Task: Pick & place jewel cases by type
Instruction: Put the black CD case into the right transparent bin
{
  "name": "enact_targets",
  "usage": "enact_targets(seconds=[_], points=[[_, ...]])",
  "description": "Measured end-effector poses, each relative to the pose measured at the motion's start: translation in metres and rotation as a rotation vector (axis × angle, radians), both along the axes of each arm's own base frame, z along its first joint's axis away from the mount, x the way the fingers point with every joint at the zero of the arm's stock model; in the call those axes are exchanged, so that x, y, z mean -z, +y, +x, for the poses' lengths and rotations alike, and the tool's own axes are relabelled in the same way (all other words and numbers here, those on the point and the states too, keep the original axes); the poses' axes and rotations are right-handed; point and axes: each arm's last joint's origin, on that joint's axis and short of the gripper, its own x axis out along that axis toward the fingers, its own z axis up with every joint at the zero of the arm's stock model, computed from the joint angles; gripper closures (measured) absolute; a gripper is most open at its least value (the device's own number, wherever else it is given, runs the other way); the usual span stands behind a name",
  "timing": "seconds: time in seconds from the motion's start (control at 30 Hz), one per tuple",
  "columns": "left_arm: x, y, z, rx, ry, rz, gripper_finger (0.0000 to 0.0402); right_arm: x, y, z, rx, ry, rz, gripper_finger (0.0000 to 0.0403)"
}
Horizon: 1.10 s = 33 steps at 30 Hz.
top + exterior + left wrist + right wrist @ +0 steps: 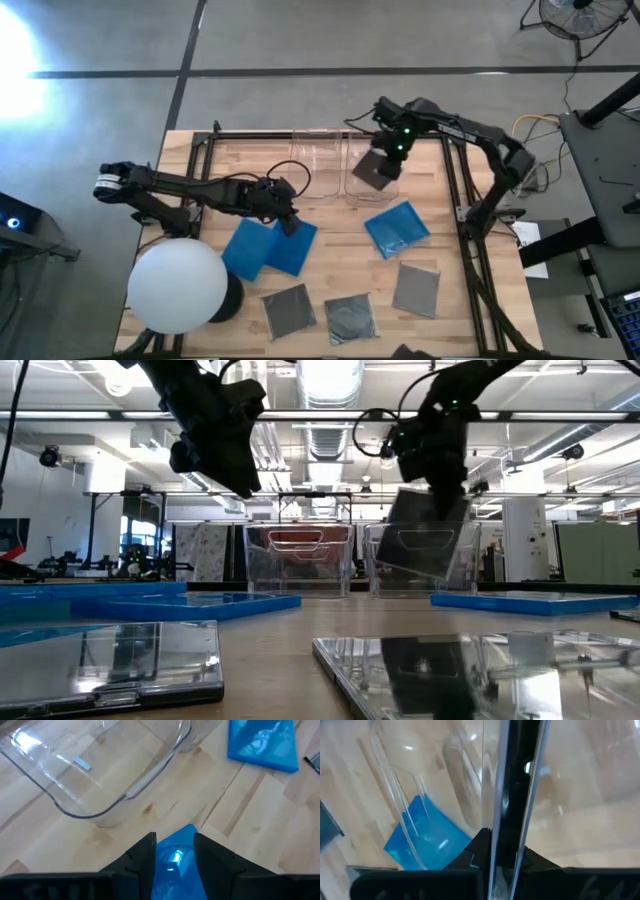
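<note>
My right gripper (pixel 392 150) is shut on a dark grey jewel case (pixel 377 171) that hangs over the right clear bin (pixel 352 192). My left gripper (pixel 290 224) is open and hovers above two bright blue jewel cases (pixel 262 250) lying flat and overlapping on the table. In the left wrist view the corner of the blue case (pixel 176 845) shows below, between the fingers of my left gripper (pixel 175 856). In the low view my left gripper (pixel 238 482) is well above the table. A third blue case (pixel 397 228) lies flat right of centre. Three dark grey cases (pixel 350 318) lie flat near the table's near edge. My right gripper pinches the dark case's upper edge (pixel 512 827) between its two fingers (pixel 479 854), coming from above and pointing down. The case hangs below the fingers, lifted clear and tilted, with its lower part (pixel 420 555) level with the right bin's walls (pixel 472 560).
Two clear bins stand side by side at the table's far edge; the left bin (pixel 318 165) shows in the left wrist view (pixel 95 785). A large white sphere (pixel 178 285) on a dark stand fills the near left corner. Bare wood lies between the blue cases.
</note>
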Motion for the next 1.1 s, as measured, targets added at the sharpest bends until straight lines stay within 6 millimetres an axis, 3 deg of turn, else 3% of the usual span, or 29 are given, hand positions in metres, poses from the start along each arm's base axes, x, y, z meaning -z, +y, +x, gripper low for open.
enact_targets(seconds=[0.17,0.4,0.57,0.67,0.77,0.9,1.0,1.1], points=[[0.000,0.000,0.000,-0.007,0.000,-0.006,0.0287,0.002,0.004,0.024,-0.084,0.097,-0.111,0.0359],[0.000,0.000,0.000,-0.007,0.001,-0.006,0.0287,0.008,0.015,0.048,-0.195,0.233,-0.404,0.0258],[0.000,0.000,0.000,-0.007,0.002,-0.006,0.0287,-0.009,0.010,0.058,-0.021,0.341,-0.893,0.0205],[0.000,0.000,0.000,-0.006,0.002,-0.006,0.0287,-0.030,0.009,0.054,0.108,0.292,-1.023,0.0190],[0.001,-0.001,0.000,-0.003,0.002,-0.006,0.0287,-0.049,0.017,0.045,0.195,0.096,-0.862,0.0187],[0.005,-0.003,-0.002,0.003,0.018,-0.005,0.0287,-0.060,0.035,0.033,0.322,-0.161,-0.285,0.0192],[0.014,-0.006,-0.005,0.037,0.039,-0.031,0.0287,-0.060,0.061,0.028,0.308,-0.147,0.002,0.0198],[0.024,-0.013,-0.005,0.160,0.043,-0.079,0.0287,-0.055,0.098,0.025,0.205,-0.055,0.076,0.0202]])
